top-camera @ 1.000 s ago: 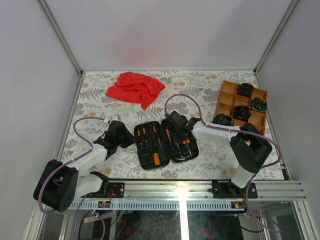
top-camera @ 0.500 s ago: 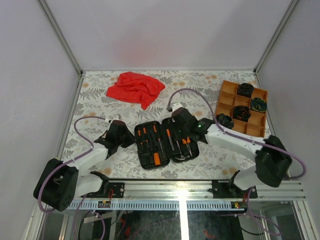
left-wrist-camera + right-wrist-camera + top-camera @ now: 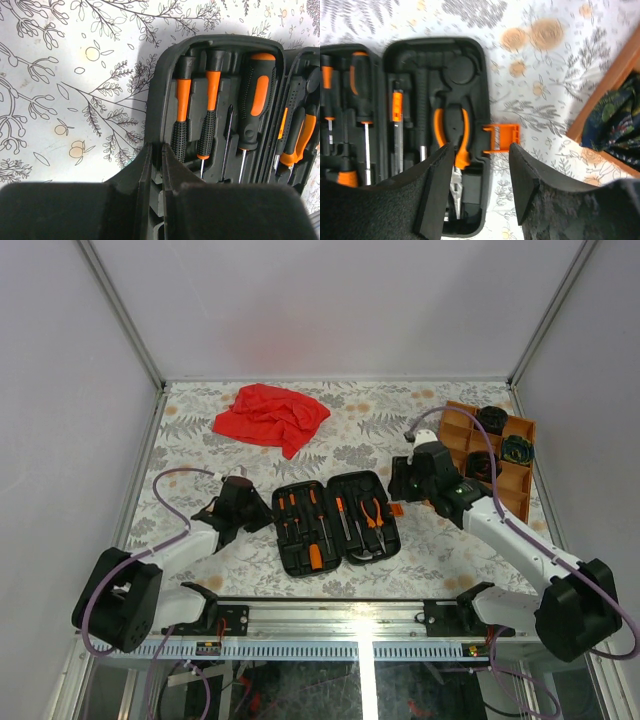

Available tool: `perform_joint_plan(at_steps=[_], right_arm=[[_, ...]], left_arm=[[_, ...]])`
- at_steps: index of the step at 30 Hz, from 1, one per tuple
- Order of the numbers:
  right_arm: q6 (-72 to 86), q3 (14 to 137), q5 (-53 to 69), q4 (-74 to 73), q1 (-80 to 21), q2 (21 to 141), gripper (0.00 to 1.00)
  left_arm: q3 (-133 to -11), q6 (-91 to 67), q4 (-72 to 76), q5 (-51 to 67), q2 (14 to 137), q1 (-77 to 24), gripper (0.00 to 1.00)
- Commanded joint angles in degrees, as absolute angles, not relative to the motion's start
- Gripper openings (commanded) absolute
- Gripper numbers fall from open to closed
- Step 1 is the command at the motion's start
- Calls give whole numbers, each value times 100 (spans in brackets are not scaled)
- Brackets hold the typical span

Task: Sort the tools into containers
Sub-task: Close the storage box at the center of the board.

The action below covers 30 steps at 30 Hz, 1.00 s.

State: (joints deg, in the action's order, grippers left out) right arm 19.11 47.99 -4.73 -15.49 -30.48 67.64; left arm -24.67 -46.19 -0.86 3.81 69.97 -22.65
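At mid-frame, the right gripper (image 3: pixel 402 485) has been pulled back from over the tool case (image 3: pixel 335 522) to its right rim. Its jaws are now about half open w/ nothing held. The pliers (image 3: pixel 452 125) are left lying in their slot, so that tool looks put away. The left gripper (image 3: pixel 156 167) is kept shut on the case's left rim. The orange latch (image 3: pixel 501 137) sits just under the right jaws, & the orange tray (image 3: pixel 457 420) is near on the right. Bare table (image 3: pixel 420 540) is seen btwn them. The red cloth (image 3: pixel 270 415) is well apart, upper left.
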Motion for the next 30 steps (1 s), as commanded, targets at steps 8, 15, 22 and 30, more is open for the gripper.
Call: perform_joint_plan(at_steps=[8,15,22,30], right_arm=[[2363,3883,1560,-357,-1962,7004,56],[2482,3663,2026,33,-1734,7185,57],[2360,3687,1740,-210,-1740,7155,59],[2251,3724,1153,-523,-1734,7325,59]], left_arm=[[-2682,-4362,-150,616,7297,-2127,0],[-2685,-4324,-137,647,7312,-2127,1],[-2754,-4261,-113,727,7365,-2127,7],[-2760,-4202,-129,799,7411,-2131,23]])
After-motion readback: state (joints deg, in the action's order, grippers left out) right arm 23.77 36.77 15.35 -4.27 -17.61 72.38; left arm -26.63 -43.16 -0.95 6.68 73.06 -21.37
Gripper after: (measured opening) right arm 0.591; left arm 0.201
